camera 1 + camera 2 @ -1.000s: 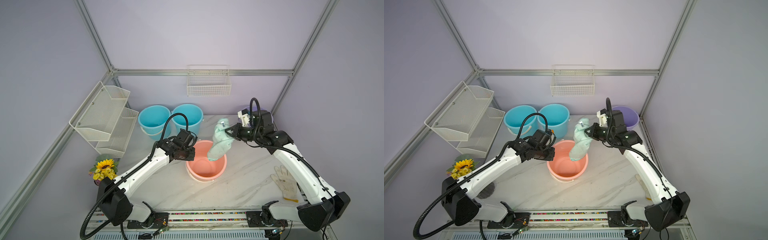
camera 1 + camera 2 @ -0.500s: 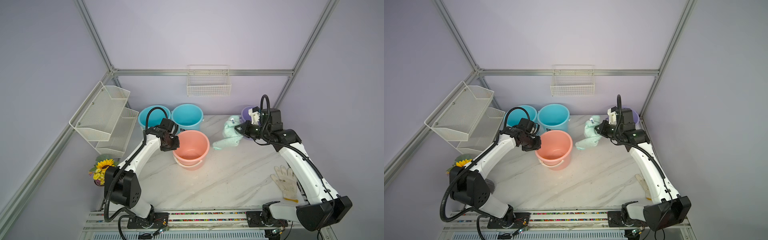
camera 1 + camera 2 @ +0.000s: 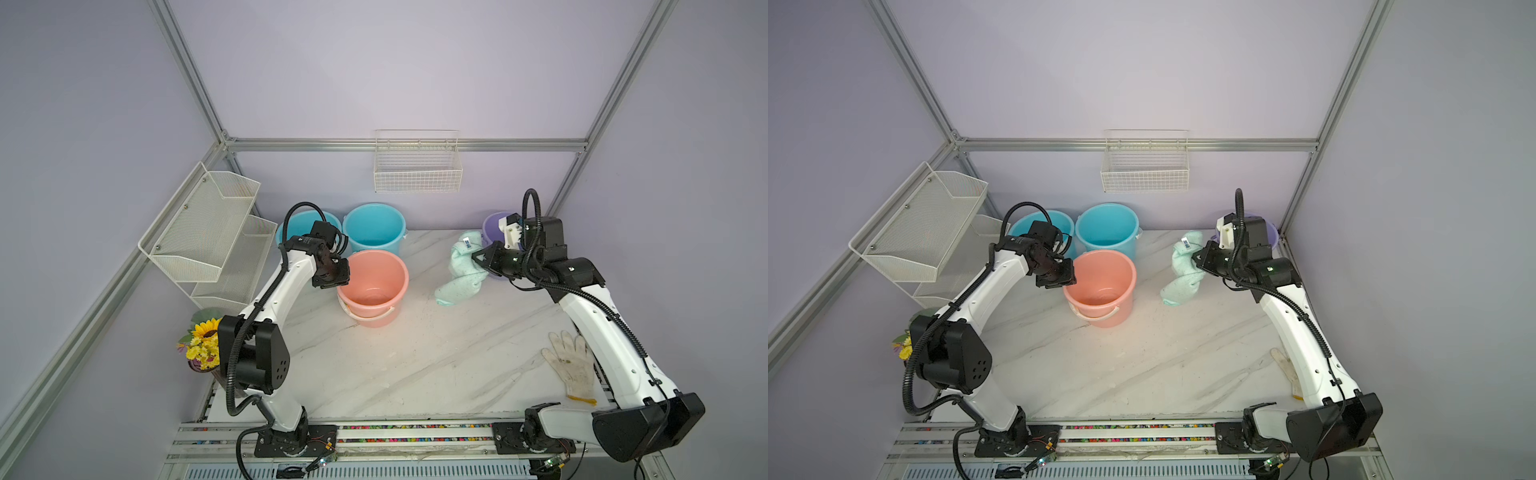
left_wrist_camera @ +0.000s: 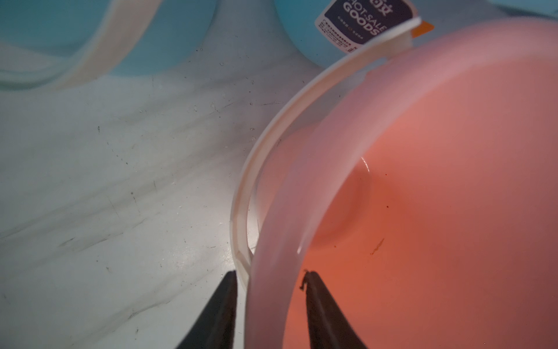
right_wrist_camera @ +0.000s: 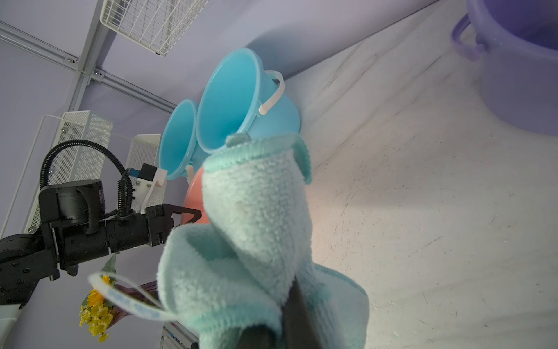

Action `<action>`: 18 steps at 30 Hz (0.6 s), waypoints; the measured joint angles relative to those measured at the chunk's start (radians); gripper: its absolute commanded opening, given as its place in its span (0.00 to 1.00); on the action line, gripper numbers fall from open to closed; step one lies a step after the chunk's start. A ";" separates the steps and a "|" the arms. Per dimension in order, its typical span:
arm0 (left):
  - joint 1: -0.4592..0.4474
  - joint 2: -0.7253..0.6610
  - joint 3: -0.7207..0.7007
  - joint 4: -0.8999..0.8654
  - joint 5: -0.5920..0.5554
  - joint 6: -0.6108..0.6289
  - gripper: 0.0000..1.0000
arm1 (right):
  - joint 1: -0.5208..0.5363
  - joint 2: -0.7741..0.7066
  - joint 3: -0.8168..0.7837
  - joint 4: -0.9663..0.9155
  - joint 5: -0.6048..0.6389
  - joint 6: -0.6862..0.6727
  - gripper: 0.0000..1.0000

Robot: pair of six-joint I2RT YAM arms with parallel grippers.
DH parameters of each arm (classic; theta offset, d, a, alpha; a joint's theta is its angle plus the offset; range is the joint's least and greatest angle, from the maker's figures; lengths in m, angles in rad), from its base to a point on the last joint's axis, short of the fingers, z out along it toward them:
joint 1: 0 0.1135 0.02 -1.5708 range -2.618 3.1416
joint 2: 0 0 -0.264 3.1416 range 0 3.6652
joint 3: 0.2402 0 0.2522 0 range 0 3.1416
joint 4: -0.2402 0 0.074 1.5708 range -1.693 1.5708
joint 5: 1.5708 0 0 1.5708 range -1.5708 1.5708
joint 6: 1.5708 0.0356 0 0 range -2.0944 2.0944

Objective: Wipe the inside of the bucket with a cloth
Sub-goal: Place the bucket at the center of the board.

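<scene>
The pink bucket (image 3: 372, 282) stands upright on the marble table, with nothing inside it. My left gripper (image 3: 343, 276) is at its left rim. In the left wrist view the left gripper (image 4: 270, 273) is open astride the bucket (image 4: 422, 181) rim, one finger outside, one inside, with a gap at the outer finger. To the right of the bucket, my right gripper (image 3: 478, 259) is shut on the mint-green cloth (image 3: 463, 274). The cloth's lower end hangs above the table. In the right wrist view the cloth (image 5: 256, 226) covers most of the right gripper (image 5: 280, 302).
Two blue buckets (image 3: 374, 226) (image 3: 305, 226) stand right behind the pink one. A purple basin (image 3: 492, 226) sits at the back right behind my right wrist. A white glove (image 3: 571, 368) lies front right. A wire shelf (image 3: 212, 237) and sunflowers (image 3: 203, 340) are at the left.
The pink bucket was dragged left and back toward the blue buckets. My right gripper pulled the cloth out of it to the right. My left jaws have opened off the rim.
</scene>
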 measured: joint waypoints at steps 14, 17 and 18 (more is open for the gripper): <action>-0.011 -0.198 0.062 -0.037 -0.010 0.024 1.00 | 0.000 0.004 0.078 -0.056 -0.066 -0.022 0.00; -0.055 -0.274 0.084 0.008 0.001 0.031 1.00 | 0.003 0.014 0.078 -0.052 -0.117 -0.003 0.00; -0.088 -0.302 0.087 0.033 0.000 0.042 1.00 | 0.008 0.018 0.078 -0.048 -0.137 0.006 0.00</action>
